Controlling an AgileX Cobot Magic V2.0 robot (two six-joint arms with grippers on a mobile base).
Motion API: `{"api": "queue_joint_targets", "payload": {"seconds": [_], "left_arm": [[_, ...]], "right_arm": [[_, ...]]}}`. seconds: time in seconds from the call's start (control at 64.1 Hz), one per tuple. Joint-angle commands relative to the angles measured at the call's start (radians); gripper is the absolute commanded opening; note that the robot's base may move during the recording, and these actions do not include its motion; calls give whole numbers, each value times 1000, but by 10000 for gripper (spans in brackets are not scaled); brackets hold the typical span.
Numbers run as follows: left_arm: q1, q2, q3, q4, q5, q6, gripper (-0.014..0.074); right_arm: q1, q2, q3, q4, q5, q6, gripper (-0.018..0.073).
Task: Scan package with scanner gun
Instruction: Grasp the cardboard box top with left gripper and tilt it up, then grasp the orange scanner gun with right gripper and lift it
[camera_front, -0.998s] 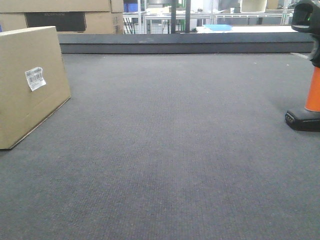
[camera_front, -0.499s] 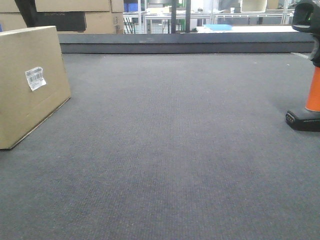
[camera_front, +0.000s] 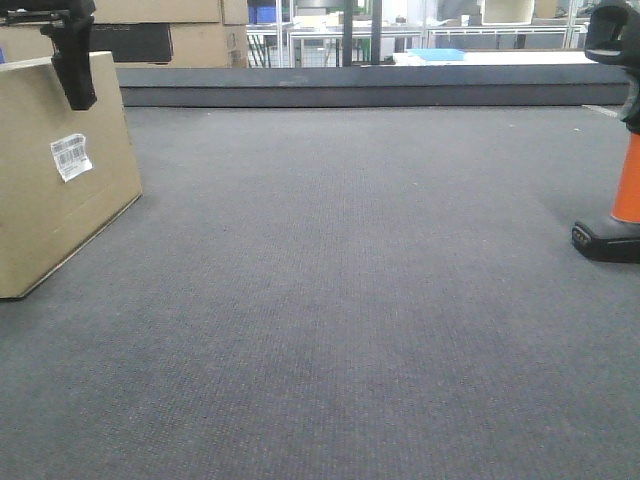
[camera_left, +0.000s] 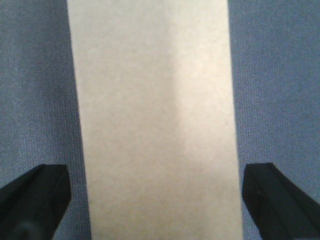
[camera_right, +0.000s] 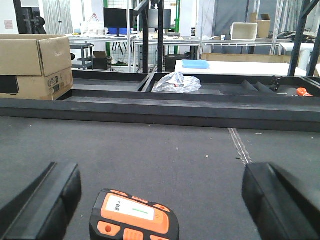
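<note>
Black left end effector (camera_left: 155, 205) newly over cardboard package (camera_front: 60, 210).

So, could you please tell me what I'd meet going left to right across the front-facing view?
Cardboard box → blue tray in the background → scanner gun.

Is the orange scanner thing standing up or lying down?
Standing up. The orange-handled black scanner gun rises straight from its flat black base, which sits on the grey mat.
</note>
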Motion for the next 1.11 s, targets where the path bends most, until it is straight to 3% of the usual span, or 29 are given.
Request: {"api": "queue_joint_targets", "payload": {"seconds": [0.0,0.062,0.203,0.234,0.374,0.515,0.562,0.718,0.858,0.936,1.092], "left_arm": [[3,0,-6,1,-2,2,501],[3,0,-6,1,-2,2,392],[3,0,-6,-18,-2,2,24],[3,0,-8,-18,-2,2,-103],[3,-12,-8,-48,-2,2,-111],[3,-53,-8,-150,-2,2,-111],[5,-71,-8,-205,-2,16,-111],[32,-103,-8,-514,-2,90,-111],[66,-104,-6,-735,-2,126,-111],[73,-104,-6,-778,-2,126,-111],[71,-102,-6,-794,-2,126,-111]], "right_arm": [[1,3,-7,-8,-17,0,561],[1,3,-7,-8,-17,0,561],[1,3,-7,-8,-17,0,561],[1,3,-7,-8,-23,0,561],[3,3,-7,-8,-34,0,561],[37,3,-7,-8,-34,0,561],[49,3,-7,-8,-34,0,561],[79,3,-7,-4,1,0,561],[103,1,-7,1,91,0,561],[118,1,-7,1,139,0,561],[140,1,56,24,161,0,561]]}}
